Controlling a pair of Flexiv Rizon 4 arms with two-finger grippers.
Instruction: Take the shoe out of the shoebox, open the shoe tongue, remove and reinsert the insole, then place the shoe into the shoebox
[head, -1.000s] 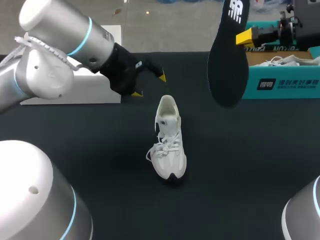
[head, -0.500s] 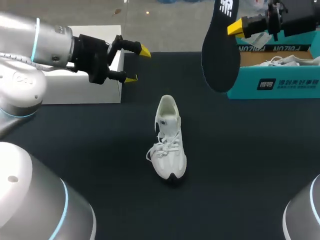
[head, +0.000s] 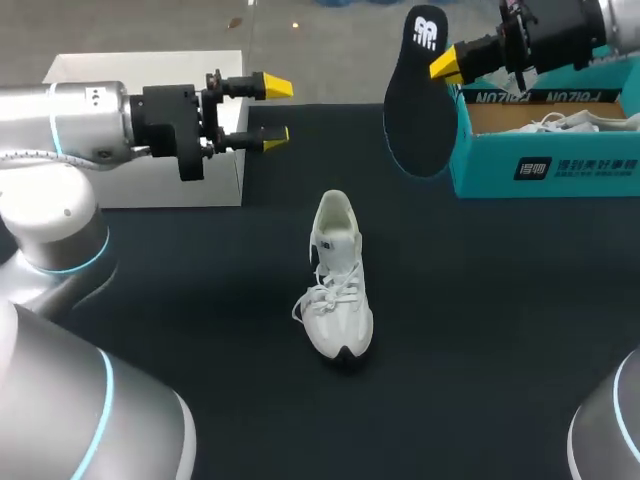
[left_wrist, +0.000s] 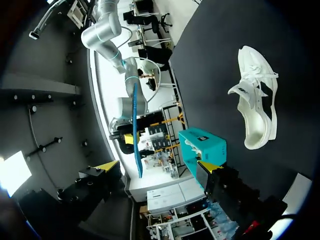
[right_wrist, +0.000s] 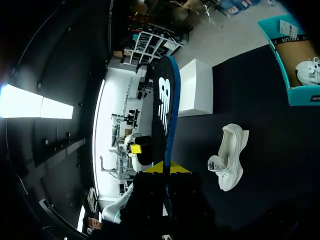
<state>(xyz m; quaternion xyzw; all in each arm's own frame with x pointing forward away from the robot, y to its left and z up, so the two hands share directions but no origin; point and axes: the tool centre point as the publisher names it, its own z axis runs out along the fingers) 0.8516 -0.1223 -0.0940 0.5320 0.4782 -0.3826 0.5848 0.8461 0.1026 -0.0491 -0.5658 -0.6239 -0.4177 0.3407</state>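
right gripper (head: 447, 68): clamped on dark flat foam insole (head: 412, 110), raised clear, judged ready for reinsertion | left gripper (head: 272, 112): spread, empty, held aside | white lace-up sneaker (head: 338, 285): stood mid-table, outside teal cardboard shoebox (head: 540, 170)

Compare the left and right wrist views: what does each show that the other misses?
Only the left wrist view shows the left gripper with both tips apart and nothing between them, and the insole edge-on as a thin strip. Only the right wrist view shows the insole's printed face, the right gripper shut on its side edge, and a second shoe inside the shoebox. Both show the white shoe on the table and the teal shoebox.
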